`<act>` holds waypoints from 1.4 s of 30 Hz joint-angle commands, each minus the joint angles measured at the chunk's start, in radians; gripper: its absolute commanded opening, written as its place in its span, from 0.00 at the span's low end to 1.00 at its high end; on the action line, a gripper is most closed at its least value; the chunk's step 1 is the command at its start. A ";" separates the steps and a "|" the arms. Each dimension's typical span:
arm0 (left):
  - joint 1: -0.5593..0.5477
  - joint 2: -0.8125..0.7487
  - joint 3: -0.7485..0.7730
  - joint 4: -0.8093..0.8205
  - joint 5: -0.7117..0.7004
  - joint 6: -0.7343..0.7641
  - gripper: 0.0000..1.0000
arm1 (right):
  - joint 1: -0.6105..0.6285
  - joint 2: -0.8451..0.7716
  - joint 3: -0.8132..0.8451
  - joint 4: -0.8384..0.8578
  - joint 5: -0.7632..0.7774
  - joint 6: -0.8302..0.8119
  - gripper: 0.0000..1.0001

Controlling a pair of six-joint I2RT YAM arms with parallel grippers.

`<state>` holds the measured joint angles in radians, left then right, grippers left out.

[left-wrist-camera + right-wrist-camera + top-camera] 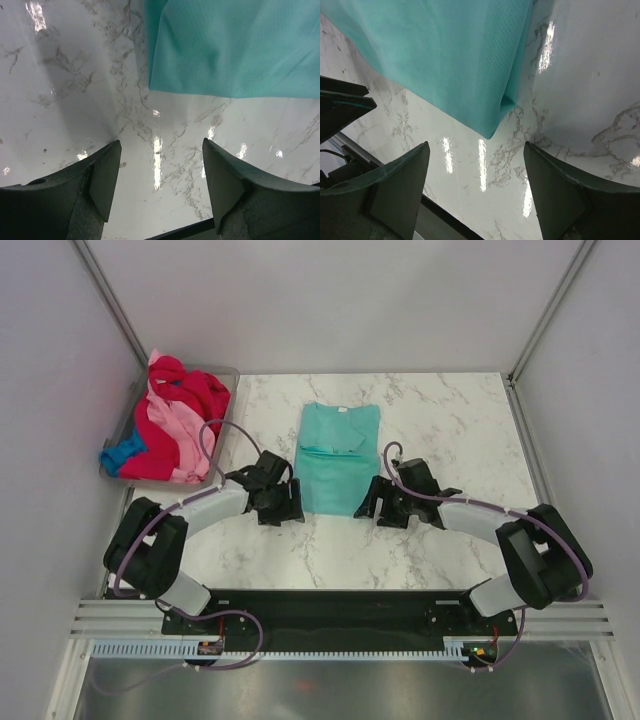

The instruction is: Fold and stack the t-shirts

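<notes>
A teal t-shirt (338, 454) lies on the marble table, folded into a compact rectangle, collar at the far end. My left gripper (285, 508) is open and empty just left of its near left corner, which shows in the left wrist view (225, 50). My right gripper (375, 506) is open and empty just right of its near right corner, which shows in the right wrist view (450, 65). Crimson red (200, 390), light pink (168, 424) and bright blue (125, 453) t-shirts are heaped in the tub at the back left.
A grey translucent plastic tub (228, 373) holds the heap at the table's back left. White walls and metal posts close in the table on three sides. A black base bar (330, 608) runs along the near edge.
</notes>
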<state>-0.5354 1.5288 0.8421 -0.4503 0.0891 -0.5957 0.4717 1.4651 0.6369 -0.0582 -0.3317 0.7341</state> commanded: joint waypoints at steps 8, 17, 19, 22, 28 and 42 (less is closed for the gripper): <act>0.051 -0.038 -0.077 0.222 0.015 -0.044 0.77 | 0.002 0.098 0.010 0.095 0.111 0.008 0.67; 0.103 -0.107 -0.152 0.323 0.038 -0.064 0.78 | 0.002 0.139 -0.009 0.144 0.105 0.014 0.20; 0.106 -0.092 -0.159 0.363 0.055 -0.076 0.77 | 0.002 0.143 -0.009 0.146 0.103 0.008 0.14; 0.107 -0.065 -0.179 0.429 0.087 -0.091 0.76 | 0.002 0.149 -0.009 0.146 0.099 0.007 0.12; 0.109 0.013 -0.192 0.513 0.112 -0.119 0.70 | 0.002 0.152 -0.016 0.147 0.092 -0.002 0.10; 0.086 -0.004 -0.201 0.489 0.195 -0.135 0.02 | -0.015 0.075 -0.039 0.104 0.092 -0.013 0.00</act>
<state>-0.4324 1.6039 0.6605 0.1234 0.2714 -0.7177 0.4652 1.5875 0.6334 0.1181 -0.2718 0.7536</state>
